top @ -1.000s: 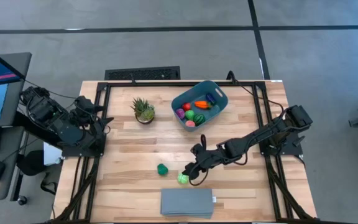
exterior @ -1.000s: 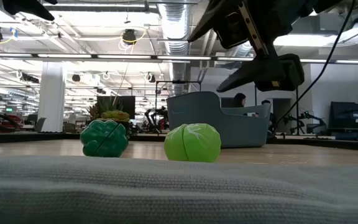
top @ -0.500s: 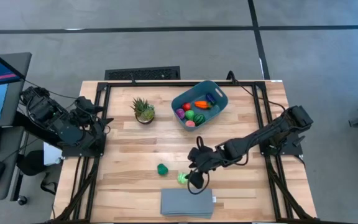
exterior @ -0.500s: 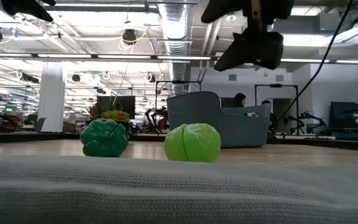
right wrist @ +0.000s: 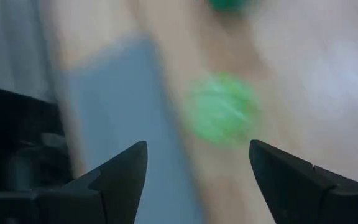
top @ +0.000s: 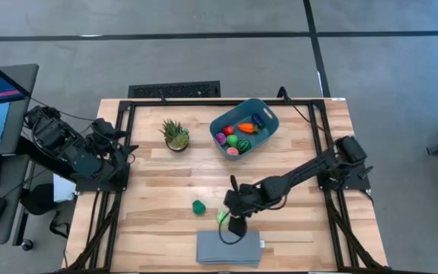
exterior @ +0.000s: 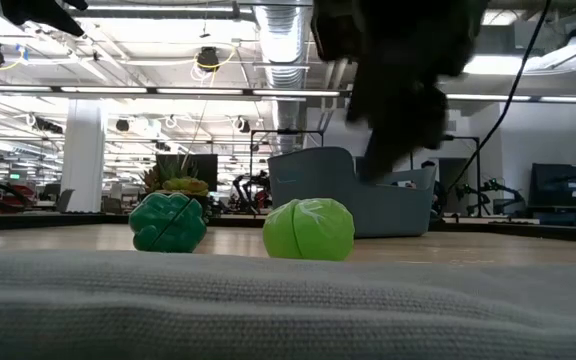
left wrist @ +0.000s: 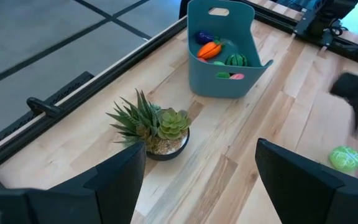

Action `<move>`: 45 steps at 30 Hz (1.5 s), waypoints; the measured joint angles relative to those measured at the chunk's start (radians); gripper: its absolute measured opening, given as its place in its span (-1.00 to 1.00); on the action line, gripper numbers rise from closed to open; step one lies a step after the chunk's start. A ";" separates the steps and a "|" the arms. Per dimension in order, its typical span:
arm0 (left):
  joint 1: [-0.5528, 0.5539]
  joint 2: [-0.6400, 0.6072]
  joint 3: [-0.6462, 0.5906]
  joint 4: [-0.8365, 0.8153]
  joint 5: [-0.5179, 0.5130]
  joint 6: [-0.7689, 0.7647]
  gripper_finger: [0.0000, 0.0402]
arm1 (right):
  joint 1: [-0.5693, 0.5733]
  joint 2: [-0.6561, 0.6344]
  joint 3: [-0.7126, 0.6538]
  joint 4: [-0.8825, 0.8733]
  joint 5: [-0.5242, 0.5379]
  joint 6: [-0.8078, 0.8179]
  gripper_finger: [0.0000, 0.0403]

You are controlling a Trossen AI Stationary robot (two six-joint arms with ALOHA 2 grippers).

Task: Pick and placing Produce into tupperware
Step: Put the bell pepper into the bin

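Two toys lie on the wood near the table's near edge: a light green cabbage-like ball (top: pixel 221 217) (exterior: pixel 308 229) (right wrist: pixel 222 109) and a darker green one (top: pixel 198 206) (exterior: pixel 168 222) to its left. My right gripper (top: pixel 230 230) (right wrist: pixel 197 146) hangs open above the table just to the right of the light green ball, touching nothing. The teal bin (top: pixel 244 127) (left wrist: pixel 222 43) stands at the far middle and holds an orange carrot (top: pixel 245 127) with red, purple, green and pink toys. My left gripper (left wrist: pixel 201 168) waits open at the table's left edge.
A flat grey-blue slab (top: pixel 228 248) (right wrist: pixel 110 124) lies at the near edge, right below my right gripper. A spiky potted plant (top: pixel 176 135) (left wrist: pixel 154 127) stands left of the bin. Bare wood stretches between the bin and the two green toys.
My right gripper has swung toward the table's near edge, from beside the light green ball to over the slab's far edge, coming closer to the low camera. Both green toys have stayed where they were.
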 joint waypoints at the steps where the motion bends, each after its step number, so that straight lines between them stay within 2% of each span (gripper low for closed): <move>1: 0.000 0.000 0.000 -0.002 0.000 0.000 0.45 | -0.001 0.002 0.004 -0.055 0.000 0.005 0.52; 3: 0.000 -0.001 0.000 -0.003 0.002 0.000 0.45 | -0.003 0.046 0.049 -0.015 0.003 0.015 0.52; 7: 0.000 -0.003 0.001 -0.006 0.010 0.000 0.45 | -0.002 0.095 0.116 -0.061 0.008 0.026 0.52; 12: 0.000 -0.001 0.001 -0.010 0.020 0.000 0.45 | 0.000 0.157 0.201 -0.161 0.014 0.044 0.52; 15: 0.000 -0.001 0.001 -0.011 0.019 0.000 0.45 | 0.006 0.163 0.236 -0.217 0.060 0.053 0.52; 18: -0.001 -0.001 0.001 -0.014 0.017 0.001 0.45 | 0.004 0.163 0.243 -0.278 0.103 0.077 0.52; 28: -0.001 -0.001 0.001 -0.022 0.020 0.007 0.45 | -0.002 0.159 0.246 -0.298 0.116 0.140 0.52; 31: 0.000 -0.001 -0.018 0.022 0.070 0.077 0.45 | -0.011 0.159 0.246 -0.311 0.122 0.141 0.52; 33: -0.001 0.001 -0.072 0.133 0.116 0.218 0.45 | -0.017 0.158 0.246 -0.315 0.140 0.130 0.52; 36: -0.010 0.014 -0.187 0.400 0.191 0.470 0.45 | -0.004 0.127 0.245 -0.292 0.246 0.122 0.52; 40: -0.026 0.028 -0.317 0.688 0.197 0.667 0.45 | 0.044 0.053 0.238 -0.277 0.463 0.130 0.52; 45: -0.011 0.068 -0.421 0.814 0.218 0.779 0.45 | 0.125 -0.044 0.163 -0.309 0.688 0.261 0.52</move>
